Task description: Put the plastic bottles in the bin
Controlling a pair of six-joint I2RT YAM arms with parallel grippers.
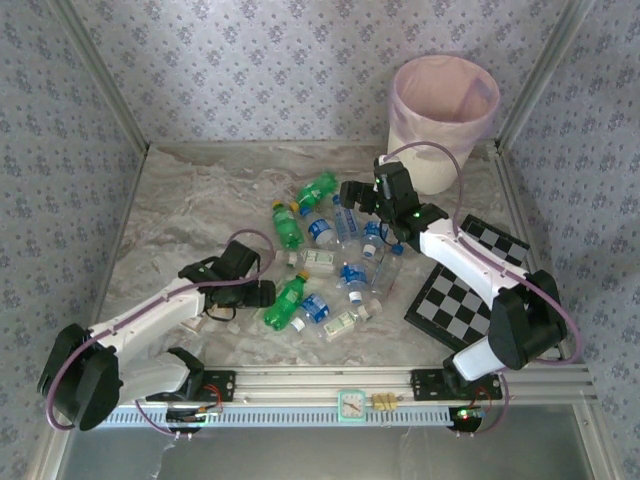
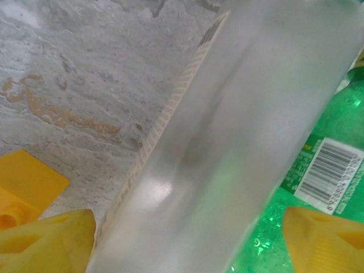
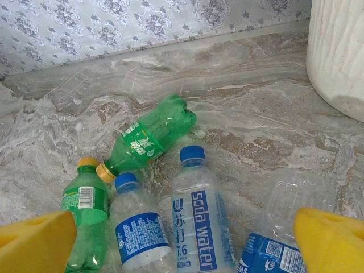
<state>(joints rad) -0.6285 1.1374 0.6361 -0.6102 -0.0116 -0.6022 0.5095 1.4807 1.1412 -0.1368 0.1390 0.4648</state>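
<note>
1. The plastic bottles (image 1: 330, 270) lie in a loose heap in the middle of the tabletop (image 1: 200, 210), between my two arms. The bin (image 1: 432, 165) stands at the far right corner, well apart from them, so each bottle needs a carry.
2. I judge this to be the pickup step. My left gripper (image 2: 187, 239) is low at the heap's near-left edge, and my right gripper (image 3: 182, 242) hangs over the far side, nearer the bin.
3. My left jaws are spread wide, straddling a clear bottle (image 2: 227, 131) that lies slantwise between the pads. One pad sits right at its side. A sliver of the green bottle (image 2: 318, 170) shows between the clear bottle and the other pad, so I judge nothing is clamped.
4. My right jaws are spread wide, holding and touching nothing, above the blue-capped soda water bottle (image 3: 199, 222).
</note>
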